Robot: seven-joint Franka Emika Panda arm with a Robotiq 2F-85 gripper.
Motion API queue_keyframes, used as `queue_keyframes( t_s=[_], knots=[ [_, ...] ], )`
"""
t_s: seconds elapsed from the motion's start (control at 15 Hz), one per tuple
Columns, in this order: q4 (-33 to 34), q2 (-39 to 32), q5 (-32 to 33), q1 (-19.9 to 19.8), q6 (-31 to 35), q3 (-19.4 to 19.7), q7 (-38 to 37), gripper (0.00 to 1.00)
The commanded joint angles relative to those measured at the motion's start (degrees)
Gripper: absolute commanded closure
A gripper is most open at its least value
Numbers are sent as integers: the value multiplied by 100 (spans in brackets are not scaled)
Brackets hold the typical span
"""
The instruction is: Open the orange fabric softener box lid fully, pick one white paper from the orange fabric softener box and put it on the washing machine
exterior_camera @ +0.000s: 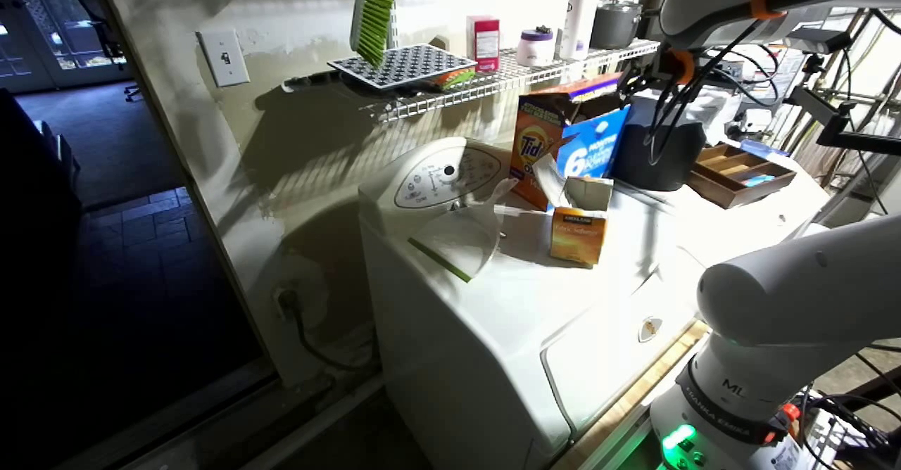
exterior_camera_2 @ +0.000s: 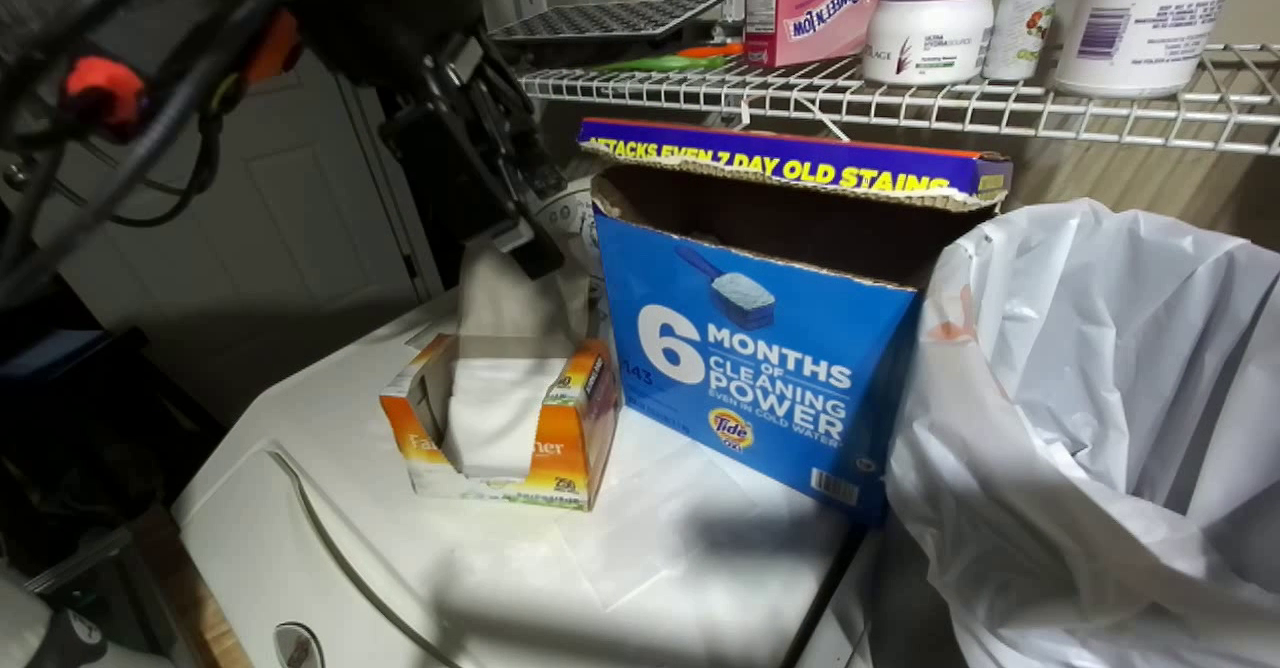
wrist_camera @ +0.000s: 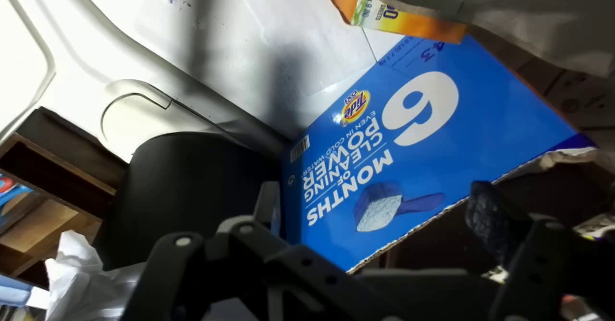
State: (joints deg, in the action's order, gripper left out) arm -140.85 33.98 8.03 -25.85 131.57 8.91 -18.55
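The small orange fabric softener box [exterior_camera: 578, 236] stands upright on the washing machine [exterior_camera: 521, 308]. Its lid [exterior_camera_2: 520, 293] is raised at the back, pale inner side showing. It also shows in an exterior view [exterior_camera: 547, 176]. White papers [exterior_camera_2: 500, 418] are inside the box, seen through its front cutout. A thin white paper [exterior_camera_2: 630, 533] lies flat on the washing machine beside the box. The box's edge shows at the top of the wrist view [wrist_camera: 408, 23]. My gripper [exterior_camera_2: 537, 220] is above the box near the lid. In the wrist view my gripper [wrist_camera: 377, 193] is open and empty.
A tall orange-and-blue carton [exterior_camera_2: 740, 348], torn open at the top, stands beside the small box. A black bin with a white bag [exterior_camera_2: 1080, 398] is past it. A wire shelf [exterior_camera: 535, 69] hangs above. A dustpan [exterior_camera: 457, 241] and a wooden tray [exterior_camera: 739, 174] are also on top.
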Motion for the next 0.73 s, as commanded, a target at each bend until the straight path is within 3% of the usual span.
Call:
queue_keyframes(
  t_s=[0.0, 0.07, 0.13, 0.27, 0.67],
  knots=[
    [-188, 571, 158, -173, -631, -321, -590, 0],
    [-149, 641, 252, -237, -1007, -432, -729, 0],
    [-14, 350, 89, -33, -617, -184, -419, 0],
    [-23, 499, 143, -70, -933, -286, -582, 0],
    [-74, 540, 167, -104, -969, -307, -628, 0]
  ],
)
